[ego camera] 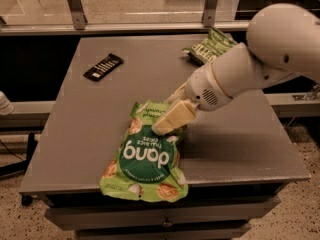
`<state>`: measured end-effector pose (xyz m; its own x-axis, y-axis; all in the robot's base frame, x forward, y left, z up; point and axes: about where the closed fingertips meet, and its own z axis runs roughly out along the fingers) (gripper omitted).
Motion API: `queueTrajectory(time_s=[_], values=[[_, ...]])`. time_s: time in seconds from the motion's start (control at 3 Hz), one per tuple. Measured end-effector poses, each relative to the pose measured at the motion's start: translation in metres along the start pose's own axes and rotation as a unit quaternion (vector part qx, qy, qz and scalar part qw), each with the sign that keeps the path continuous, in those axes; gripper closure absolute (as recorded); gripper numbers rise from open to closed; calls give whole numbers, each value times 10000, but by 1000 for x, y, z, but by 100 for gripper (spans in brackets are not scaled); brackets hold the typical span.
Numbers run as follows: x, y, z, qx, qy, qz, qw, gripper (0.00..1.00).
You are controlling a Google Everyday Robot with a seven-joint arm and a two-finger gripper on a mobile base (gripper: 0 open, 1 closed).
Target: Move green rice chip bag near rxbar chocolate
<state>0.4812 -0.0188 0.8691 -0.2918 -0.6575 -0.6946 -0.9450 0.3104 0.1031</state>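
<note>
The green rice chip bag (146, 159) lies at the table's front edge, its "dang" circle upside down and its lower end hanging slightly over the edge. My gripper (171, 118) is at the bag's far end, closing on its upper part, which is pulled up a little off the table. The rxbar chocolate (103, 66), a small black bar with white lettering, lies flat at the far left of the table, well apart from the bag and the gripper.
A smaller, darker green snack bag (209, 46) lies at the far right of the grey table (250, 144), partly behind my white arm (250, 64). A metal railing runs behind the table. The floor drops off past the front and side edges.
</note>
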Motion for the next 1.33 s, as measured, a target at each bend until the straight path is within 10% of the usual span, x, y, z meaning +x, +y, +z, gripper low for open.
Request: queueTrajectory(time_s=[0.67,1.33], values=[[-27,-72,-109,1153,16,-224,9931,100],[-43,-73,-104,1235,-292,-370,9912,100]])
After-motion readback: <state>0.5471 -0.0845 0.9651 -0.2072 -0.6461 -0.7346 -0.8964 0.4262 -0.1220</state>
